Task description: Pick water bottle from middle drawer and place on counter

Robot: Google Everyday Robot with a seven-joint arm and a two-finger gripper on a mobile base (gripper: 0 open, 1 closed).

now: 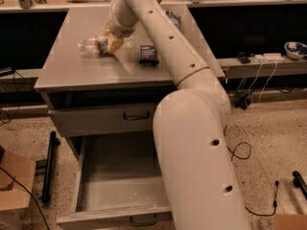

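Note:
The water bottle (90,45), clear with a dark label band, lies on its side on the grey counter (81,73), towards its left part. My gripper (108,43) is at the bottle's right end, its yellowish fingers (114,43) opening to let go of the bottle. My white arm reaches up from the lower right across the counter. Below, the middle drawer (120,188) stands pulled wide open, and the part of its tray that my arm does not cover shows nothing in it.
A small dark box (148,54) sits on the counter right of the gripper. The upper drawer (103,119) is shut. A cardboard box (14,186) and a black bar (48,166) are on the floor at left. Cables lie on the floor at right.

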